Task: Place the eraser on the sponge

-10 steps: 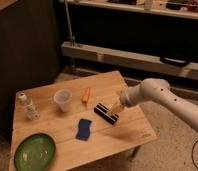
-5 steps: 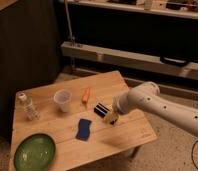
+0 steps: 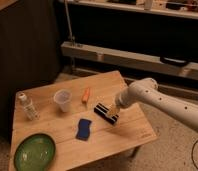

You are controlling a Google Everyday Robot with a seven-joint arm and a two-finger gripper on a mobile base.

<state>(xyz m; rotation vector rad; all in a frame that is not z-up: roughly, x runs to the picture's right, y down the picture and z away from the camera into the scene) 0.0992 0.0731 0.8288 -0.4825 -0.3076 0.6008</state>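
So, it's a dim room with dark shelving behind and a speckled floor. A wooden table (image 3: pixel 127 132) sits in the middle. The white arm (image 3: pixel 162 102) reaches in from the right, and its gripper (image 3: pixel 113 111) is above the eraser (image 3: pixel 101 109), claw spread apart. The sponge (image 3: pixel 83 129) lies flat just front-left of it. The eraser lies diagonally, long axis running from the carrot (image 3: pixel 86 95) side toward the table's front-right edge.

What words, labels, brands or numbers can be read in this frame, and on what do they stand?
No readable text anywhere.
Small bottle: any label is too blurred to read.
Eraser: pale stripes only, no letters.
Gripper, above the eraser, a little right of the sponge: no markings visible.
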